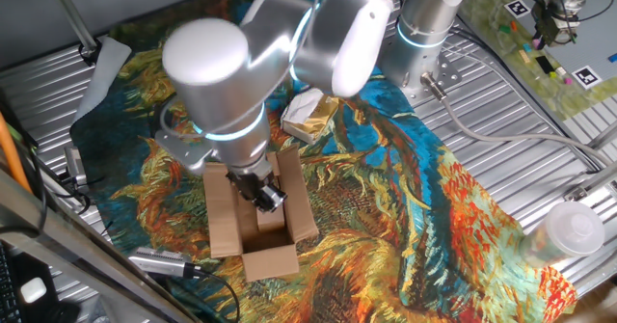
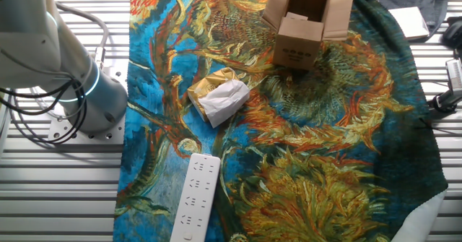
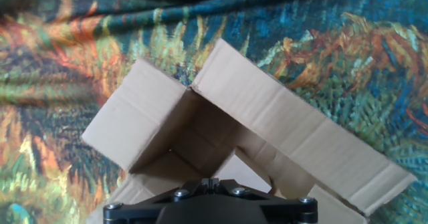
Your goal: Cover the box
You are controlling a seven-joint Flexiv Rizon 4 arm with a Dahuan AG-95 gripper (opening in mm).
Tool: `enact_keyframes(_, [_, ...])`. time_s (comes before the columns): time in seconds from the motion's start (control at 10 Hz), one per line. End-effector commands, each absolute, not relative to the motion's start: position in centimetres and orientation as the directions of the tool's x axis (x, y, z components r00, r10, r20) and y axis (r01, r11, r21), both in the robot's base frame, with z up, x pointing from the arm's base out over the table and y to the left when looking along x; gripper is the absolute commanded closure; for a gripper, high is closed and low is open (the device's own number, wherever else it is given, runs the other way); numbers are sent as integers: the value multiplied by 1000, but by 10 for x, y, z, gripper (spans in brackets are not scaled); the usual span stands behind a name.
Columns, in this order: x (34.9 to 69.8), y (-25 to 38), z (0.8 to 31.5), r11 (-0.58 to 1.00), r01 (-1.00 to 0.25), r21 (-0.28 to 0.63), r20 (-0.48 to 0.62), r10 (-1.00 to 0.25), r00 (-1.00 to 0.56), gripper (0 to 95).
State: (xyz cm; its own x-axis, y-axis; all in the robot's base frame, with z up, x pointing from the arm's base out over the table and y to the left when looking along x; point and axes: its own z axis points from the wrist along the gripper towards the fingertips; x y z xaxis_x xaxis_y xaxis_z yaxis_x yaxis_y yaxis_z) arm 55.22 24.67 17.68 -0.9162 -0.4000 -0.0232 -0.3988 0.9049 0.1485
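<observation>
Four flaps: all stand open on the box point(image 1: 260, 222), a plain brown cardboard carton with its mouth facing up.
Box position: on the painted sunflower cloth point(image 1: 405, 198), near the cloth's front edge in one fixed view and at the top edge of the other fixed view point(image 2: 307, 25).
Gripper: the gripper point(image 1: 262, 196) hangs over the open mouth, low between the flaps – whether it touches cardboard I cannot tell.
Gripper state: the fingers look drawn close together with nothing between them, and the hand view shows them meeting at its bottom edge.
Hand view: two flaps meet at a corner and splay outward, the long one point(image 3: 301, 137) running down to the right, the shorter one point(image 3: 144, 124) to the left.
Step in hand: by my judgement, folding the first flap inward.
Doing it well: push from the outside face of a flap, near its free edge, and sweep it across the mouth – pressing near the hinge would more likely slide the light carton than bend the flap.
Order: fold one opposing pair first, then the other pair over it.
Risk: the carton may skid or tip on the soft cloth.
Nearby: a white-and-yellow wrapped packet point(image 2: 219, 97) lies apart from the box, and a white power strip point(image 2: 196, 199) lies well clear.
</observation>
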Motion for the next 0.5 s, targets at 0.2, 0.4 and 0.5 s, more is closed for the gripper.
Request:
enact_keyframes(0.2, [555,249,176,880,-446,162,-18,-449,-893,950])
enact_keyframes(0.4, [555,249,176,868,-468,167,-19,-471,-882,950])
enact_keyframes(0.5, [555,249,176,860,-479,178,-28,-482,-876,950])
